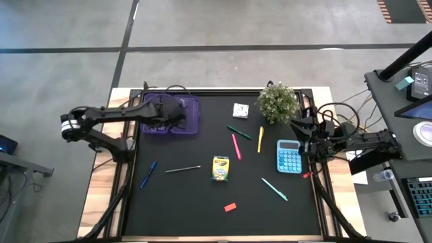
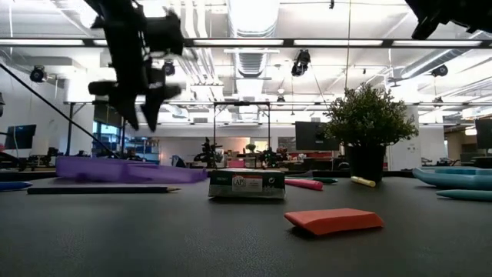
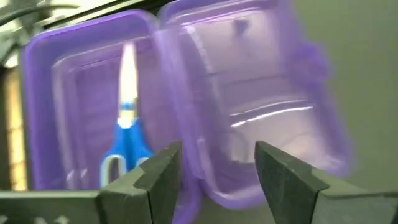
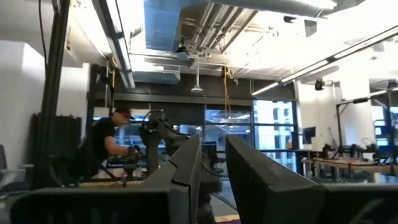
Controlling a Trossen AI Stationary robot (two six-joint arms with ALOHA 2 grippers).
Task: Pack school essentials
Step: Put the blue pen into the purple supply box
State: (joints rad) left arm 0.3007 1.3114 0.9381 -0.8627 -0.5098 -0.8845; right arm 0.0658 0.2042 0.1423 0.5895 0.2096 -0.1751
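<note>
My left gripper (image 1: 177, 111) (image 3: 217, 168) hovers open above the translucent purple case (image 1: 171, 115) (image 3: 186, 93), clear of it in the low view (image 2: 142, 115). Blue-handled scissors (image 3: 126, 118) lie flat in one half of the case. On the black mat lie a crayon box (image 1: 221, 169) (image 2: 247, 185), a grey pencil (image 1: 182, 169), blue pen (image 1: 148, 173), green pen (image 1: 238, 132), pink pen (image 1: 236, 146), yellow pen (image 1: 260, 138), teal pen (image 1: 275, 189), red eraser (image 1: 230, 207) (image 2: 333, 220) and white pad (image 1: 240, 110). My right gripper (image 1: 299, 129) (image 4: 213, 174) waits at the right edge, raised, fingers a narrow gap apart.
A bushy potted plant (image 1: 278, 101) (image 2: 367, 127) stands at the far right of the mat. A teal calculator (image 1: 289, 156) lies just beside the right gripper. The mat's near left part (image 1: 175, 209) is bare. A person shows in the room beyond (image 4: 102, 149).
</note>
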